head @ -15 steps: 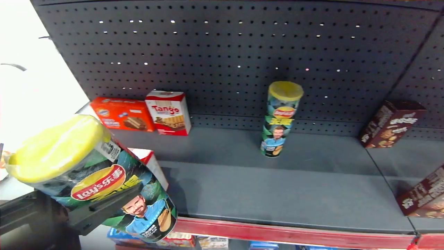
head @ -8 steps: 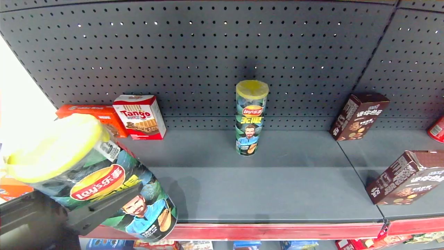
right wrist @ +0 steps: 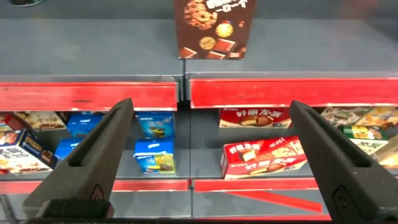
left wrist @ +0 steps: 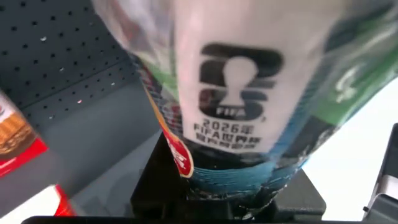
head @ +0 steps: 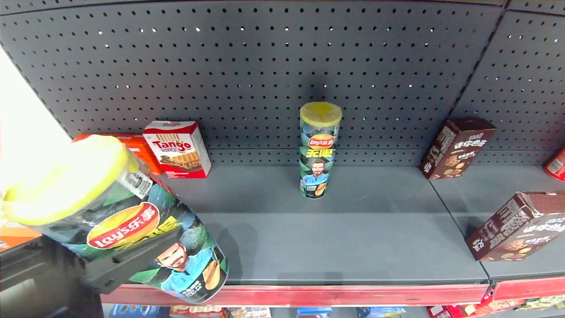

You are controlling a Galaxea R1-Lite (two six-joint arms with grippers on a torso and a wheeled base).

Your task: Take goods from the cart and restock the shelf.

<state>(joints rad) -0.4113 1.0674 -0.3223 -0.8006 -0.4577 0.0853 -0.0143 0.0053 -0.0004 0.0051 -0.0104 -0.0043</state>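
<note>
Left end effector (head: 137,254) clamps chip can (head: 119,216), tilted, over shelf (head: 353,247) front-left edge; right end effector (right wrist: 211,155) spread, empty. Risk — released tilted, can tips, rolls off front lip; grip seems near middle, but slip possible.

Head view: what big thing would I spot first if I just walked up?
The big chip can with the yellow lid catches the eye first, held tilted in the left hand at the near left. Next comes its twin can, standing upright by itself at the back middle of the grey shelf.
</note>
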